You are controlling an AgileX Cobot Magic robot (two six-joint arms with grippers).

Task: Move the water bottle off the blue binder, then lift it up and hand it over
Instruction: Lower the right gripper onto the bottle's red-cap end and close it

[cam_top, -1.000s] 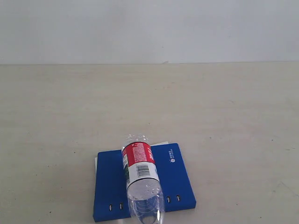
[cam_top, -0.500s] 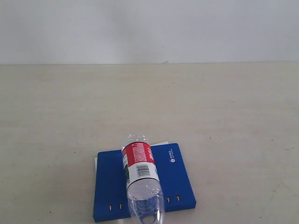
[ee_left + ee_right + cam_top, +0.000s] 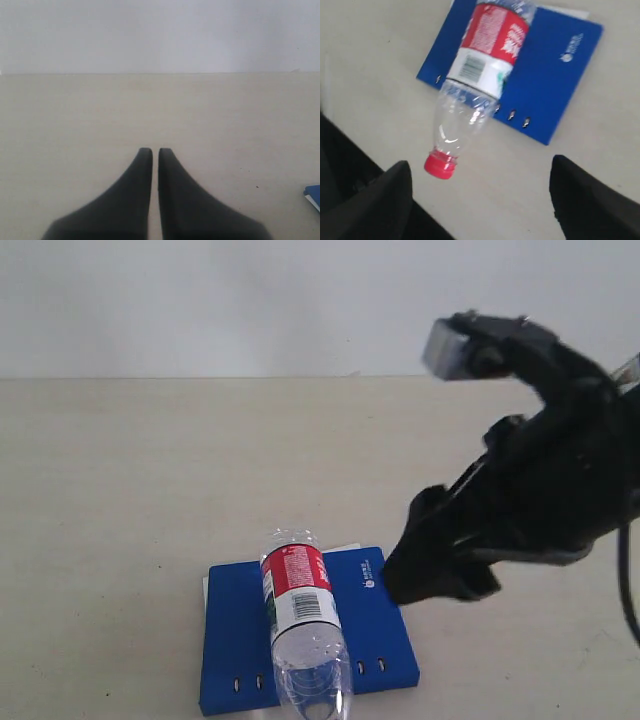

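Hanging above the table [image 3: 150,470] with the right gripper [image 3: 480,167] spread wide, clasping nothing, with only bare tabletop between its two dark fingers [image 3: 585,200]. Facing the water bottle [image 3: 480,65], laid on its side just ahead of those fingertips and touched by neither. Pointing its red cap [image 3: 440,166] back toward the gripper, nearer to one finger than to the other, with the clear neck jutting past the binder's slotted edge and out over the table. Resting by its labelled middle and its base on the blue binder [image 3: 555,85], flat on the table and farther out from the gripper than the cap.

Seen from the exterior camera, hovering just beside the binder's edge near the small white logo [image 3: 369,583], off to one side of the bottle and apart from it, with the dark arm raised behind. Hard to tell from that angle how high above the binder.

Over bare table elsewhere, with the left gripper [image 3: 155,152] pressed shut on nothing, showing only a thin slit between its fingers. Catching just a blue corner of the binder at the rim of the left wrist view, well apart from that gripper and off to its side.
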